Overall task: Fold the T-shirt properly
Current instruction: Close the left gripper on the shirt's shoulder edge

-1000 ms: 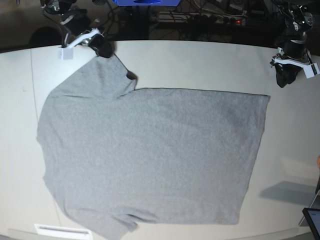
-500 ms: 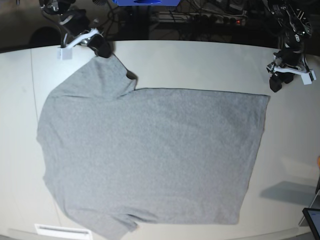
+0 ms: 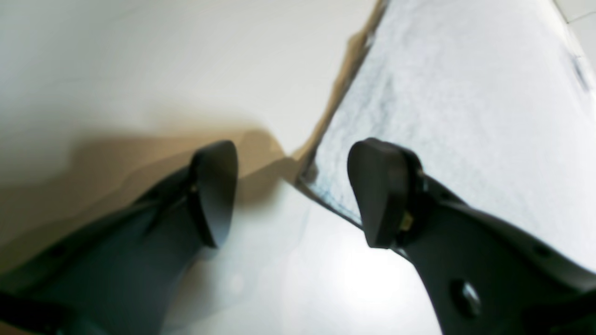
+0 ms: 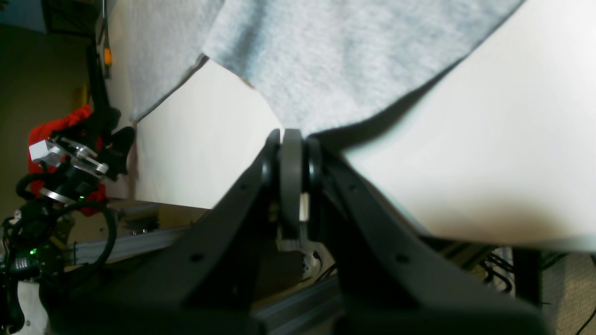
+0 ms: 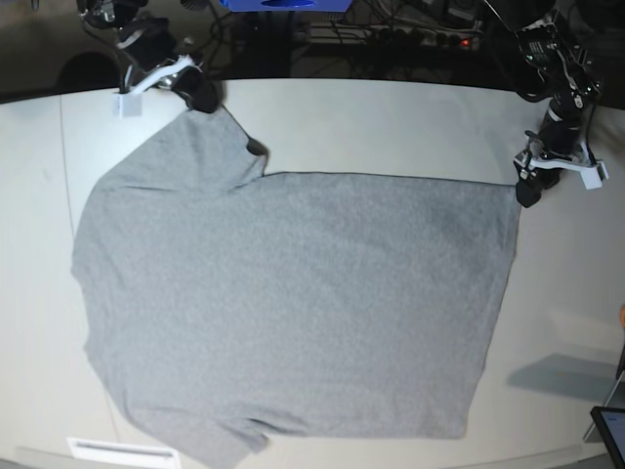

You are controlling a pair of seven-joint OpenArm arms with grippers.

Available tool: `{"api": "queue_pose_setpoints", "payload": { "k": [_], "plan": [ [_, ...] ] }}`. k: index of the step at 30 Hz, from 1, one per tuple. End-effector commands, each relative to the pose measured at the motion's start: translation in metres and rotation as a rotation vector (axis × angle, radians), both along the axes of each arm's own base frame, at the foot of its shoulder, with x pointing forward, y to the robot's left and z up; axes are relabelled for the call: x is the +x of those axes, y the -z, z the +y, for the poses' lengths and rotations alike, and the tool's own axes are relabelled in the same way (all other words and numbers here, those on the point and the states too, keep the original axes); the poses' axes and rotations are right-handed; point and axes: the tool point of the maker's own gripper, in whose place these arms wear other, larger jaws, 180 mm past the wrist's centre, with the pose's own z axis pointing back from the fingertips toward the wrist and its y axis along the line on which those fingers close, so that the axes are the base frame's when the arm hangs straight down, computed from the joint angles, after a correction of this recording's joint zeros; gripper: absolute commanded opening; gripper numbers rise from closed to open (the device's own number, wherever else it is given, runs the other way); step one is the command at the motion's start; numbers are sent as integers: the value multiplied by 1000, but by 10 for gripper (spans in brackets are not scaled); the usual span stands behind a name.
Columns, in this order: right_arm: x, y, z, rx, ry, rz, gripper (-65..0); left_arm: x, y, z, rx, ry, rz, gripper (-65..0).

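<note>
The grey T-shirt (image 5: pixel 293 303) lies spread flat on the white table (image 5: pixel 391 127), plain side up. My right gripper (image 5: pixel 200 96) is at the far left, shut on the edge of a sleeve; in the right wrist view the fabric (image 4: pixel 349 60) runs into the closed fingertips (image 4: pixel 291 139). My left gripper (image 5: pixel 527 189) hangs at the shirt's far right hem corner. Its jaws stand open in the left wrist view (image 3: pixel 293 186), with the hem corner (image 3: pixel 309 179) between the two pads and the cloth (image 3: pixel 442 93) stretching away on the right. Nothing is gripped there.
A dark tablet-like device (image 5: pixel 610 432) sits at the table's near right corner, with a grey shadow patch (image 5: pixel 562 376) beside it. A white strip (image 5: pixel 122 450) lies at the near left edge. Cables and dark equipment (image 5: pixel 391 34) line the back.
My left gripper has opened and come down and inward from the far right edge to the shirt's hem corner. The right gripper and the shirt have not moved.
</note>
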Motion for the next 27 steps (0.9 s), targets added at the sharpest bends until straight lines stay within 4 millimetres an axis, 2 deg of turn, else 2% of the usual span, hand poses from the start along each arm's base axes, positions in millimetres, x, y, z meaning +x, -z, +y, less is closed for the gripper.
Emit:
{"api": "queue_pose_setpoints", "payload": {
  "k": [1,4,14,23,25,27],
  "plan": [
    [2,-6,0,11,3,-25,-647,2,-1,3,7,5,20,-249],
    [2,-6,0,11,3,-25,-647,5,-1,1,4,7,14,-249],
    [3,-7,0,11,3,-27,-647,17,12,-38,-30,105,34,-249],
    [4,-7,0,11,3,-30,-647,17,13,-39,-31,106,36,-254],
    [5,-7,0,11,3,-31,-647,17,13,-39,-31,106,36,-304],
    [4,-5,-1,11,5,-25,-647,17,14,-39,-29,106,38,-403]
  ]
}}
